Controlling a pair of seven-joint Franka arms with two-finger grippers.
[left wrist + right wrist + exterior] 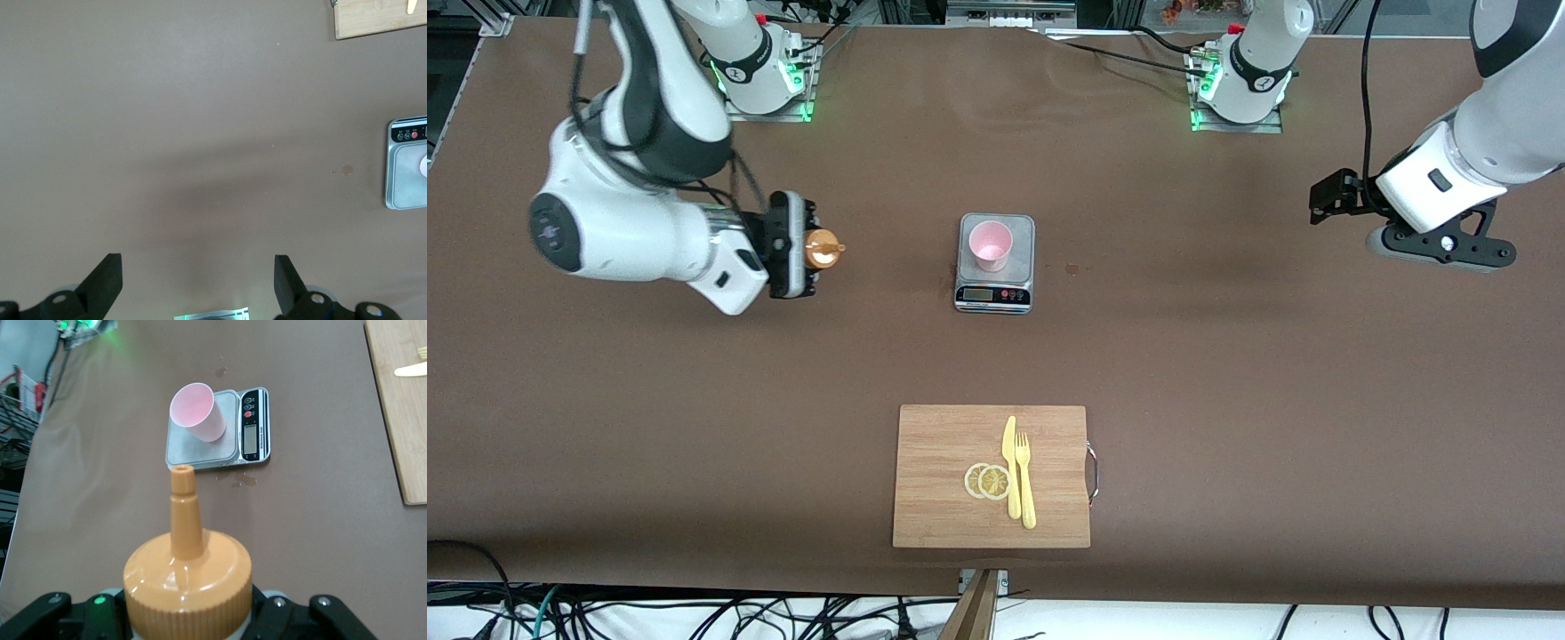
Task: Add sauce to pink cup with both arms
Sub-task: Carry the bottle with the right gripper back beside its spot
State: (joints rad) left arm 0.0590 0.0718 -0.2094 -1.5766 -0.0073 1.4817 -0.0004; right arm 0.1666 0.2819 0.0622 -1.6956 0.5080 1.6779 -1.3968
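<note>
Right gripper (805, 246) clamped on the sauce (822, 249), bottle held up over the desk (1227, 373) toward the right arm's end, tilted sideways with the orange nozzle pointing at the scale (995, 263). In the right wrist view, orange cap of the sauce (188, 587) filling the foreground, nozzle aimed toward the pink cup (197, 411).

Pink cup (991, 245) upright on the scale's platform, mid-desk, well apart from the bottle. Scale's display and buttons on the edge nearer the front camera. A few small brown spots on the desk just beside the scale.

Left gripper (1329, 197) waiting in the air over bare desk at the left arm's end, fingers spread wide, holding nothing. In the left wrist view, both black fingers (103, 283) apart over brown surface, scale (407, 163) at the frame's edge.

Nearer the front camera than the scale: wooden cutting board (938, 444) carrying 2 lemon slices (987, 481), 1 yellow knife (1011, 467) and 1 yellow fork (1025, 480) side by side.
</note>
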